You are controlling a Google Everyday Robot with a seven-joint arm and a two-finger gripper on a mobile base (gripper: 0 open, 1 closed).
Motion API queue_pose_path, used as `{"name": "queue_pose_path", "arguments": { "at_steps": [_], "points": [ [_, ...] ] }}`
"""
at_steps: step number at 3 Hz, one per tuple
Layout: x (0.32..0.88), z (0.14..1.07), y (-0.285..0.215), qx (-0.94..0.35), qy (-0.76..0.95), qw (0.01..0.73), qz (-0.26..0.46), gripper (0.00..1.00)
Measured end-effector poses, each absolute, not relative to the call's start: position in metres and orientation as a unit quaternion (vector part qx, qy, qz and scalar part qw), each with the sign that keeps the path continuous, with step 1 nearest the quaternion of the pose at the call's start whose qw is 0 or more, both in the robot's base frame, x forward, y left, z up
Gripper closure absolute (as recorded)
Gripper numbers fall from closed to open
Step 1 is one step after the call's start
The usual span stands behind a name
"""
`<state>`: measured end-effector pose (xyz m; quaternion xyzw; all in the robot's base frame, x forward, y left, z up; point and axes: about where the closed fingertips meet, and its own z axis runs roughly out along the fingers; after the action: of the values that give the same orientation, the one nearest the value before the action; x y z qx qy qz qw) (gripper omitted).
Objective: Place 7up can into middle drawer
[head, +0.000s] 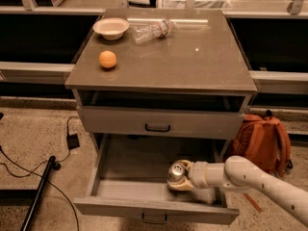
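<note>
The 7up can [176, 170], small, silvery-green aluminium with a pull-tab top, is inside the wide grey middle drawer [110, 209], which stands pulled open. The can is tilted over the tray's front right, and my gripper [182, 181] is opening to let it go. Around it I see the grey cabinet [192, 66] and its upper drawer front [115, 121] just above. An orange backpack [262, 141] sits on the floor at right. On top are a clear plastic bottle [151, 31] lying down, a white bowl [111, 28] and a round orange fruit [108, 59]. My white arm [260, 182] reaches in low from the right.
</note>
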<state>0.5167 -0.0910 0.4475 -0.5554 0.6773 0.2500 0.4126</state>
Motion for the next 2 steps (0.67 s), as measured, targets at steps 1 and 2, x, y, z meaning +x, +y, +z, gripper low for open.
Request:
{"name": "queue_pose_path", "arguments": {
  "at_steps": [1,2],
  "points": [
    [0.5173,0.4481,-0.0909,-0.556,0.677,0.413,0.252,0.00],
    [0.5173,0.4481,-0.0909,-0.556,0.677,0.413,0.252,0.00]
  ]
}}
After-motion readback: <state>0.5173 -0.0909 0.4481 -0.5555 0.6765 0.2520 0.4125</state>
